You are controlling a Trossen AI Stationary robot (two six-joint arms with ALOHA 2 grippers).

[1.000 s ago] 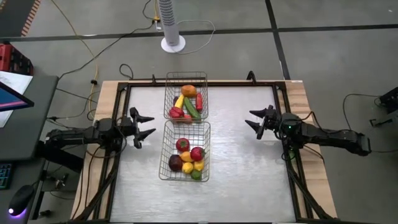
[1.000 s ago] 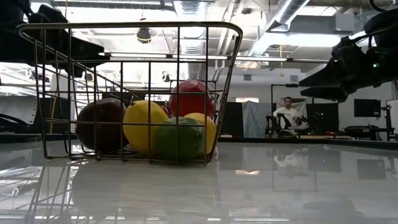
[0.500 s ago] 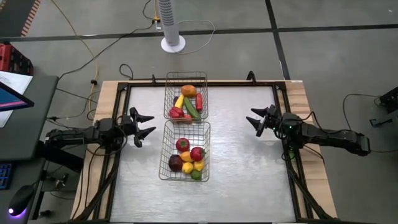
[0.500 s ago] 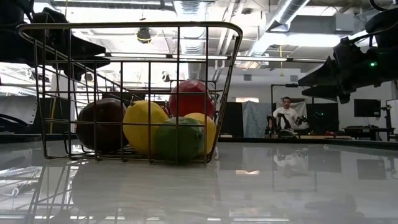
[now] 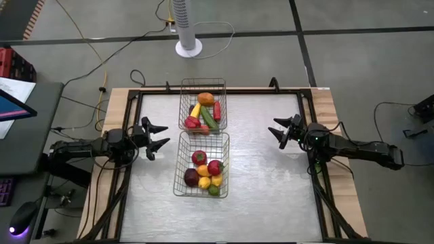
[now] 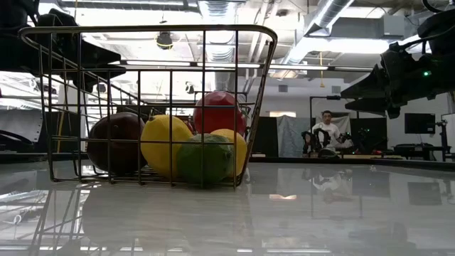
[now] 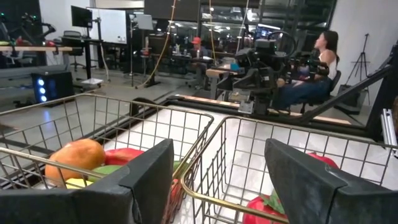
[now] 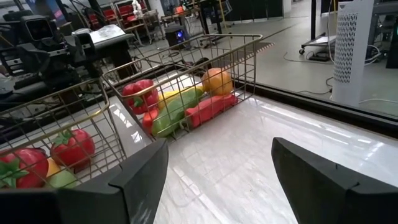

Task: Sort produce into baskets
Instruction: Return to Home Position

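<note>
Two silver wire baskets stand on the table's middle. The far basket (image 5: 203, 105) holds an orange piece, a yellow one, green and red long pieces. The near basket (image 5: 201, 165) holds red, yellow, green and dark purple round pieces (image 6: 170, 146). My left gripper (image 5: 155, 137) is open and empty above the table's left side, pointing at the baskets (image 7: 205, 155). My right gripper (image 5: 280, 131) is open and empty at the table's right side, also pointing at the baskets (image 8: 186, 93).
A dark frame (image 5: 224, 90) runs along the table's edges. Bare tabletop (image 5: 264, 169) lies between the baskets and each arm. A white fan stand (image 5: 188, 27) is on the floor beyond the far edge. A person (image 6: 327, 131) sits in the room behind.
My right gripper has stayed about where it was. The baskets and produce have kept still.
</note>
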